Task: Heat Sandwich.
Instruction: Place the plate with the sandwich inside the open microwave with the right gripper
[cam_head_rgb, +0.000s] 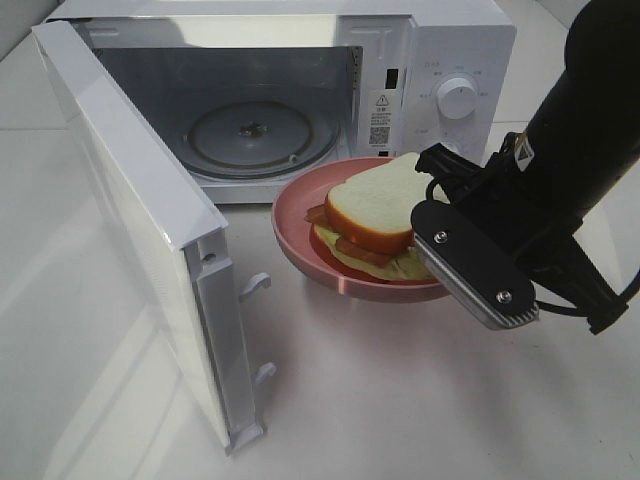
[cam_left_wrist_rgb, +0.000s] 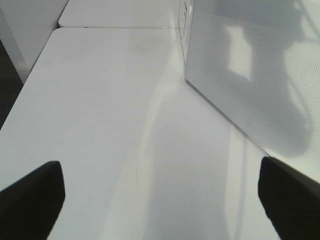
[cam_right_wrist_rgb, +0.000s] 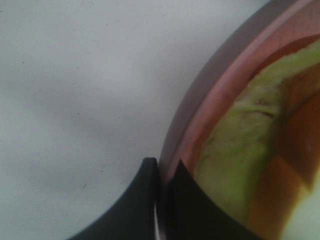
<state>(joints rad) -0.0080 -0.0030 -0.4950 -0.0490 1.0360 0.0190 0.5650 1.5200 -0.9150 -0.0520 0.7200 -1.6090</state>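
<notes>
Clamping the pink plate (cam_head_rgb: 300, 215) by its right-hand rim with the right gripper (cam_right_wrist_rgb: 162, 200), jaws squeezed together on the thin edge, one on the outer side and one on the inner. Carrying on that plate the sandwich (cam_head_rgb: 375, 215): a thick slice of white bread on top with an orange-tan crust, red slices poking out underneath, and pale green lettuce spread at the bottom, reaching toward the gripped rim. Taking up most of the plate. Sitting just in front of the open microwave (cam_head_rgb: 450, 60), outside its cavity, with the far rim close to the lower lip of the opening. Tilted slightly, with a shadow under the near edge; hard to tell whether touching the desk (cam_head_rgb: 400, 400) or raised off it. Inside the cavity, the glass turntable (cam_head_rgb: 250, 135). Swung wide open on the left, the door (cam_head_rgb: 130, 200). To the right of the opening, a control panel with a round white dial (cam_head_rgb: 458, 98). Over on the other side, holding nothing with the left gripper (cam_left_wrist_rgb: 160, 200): fingers (cam_left_wrist_rgb: 30, 200) spread wide apart, hanging over the white desk beside a white dotted panel of the microwave
</notes>
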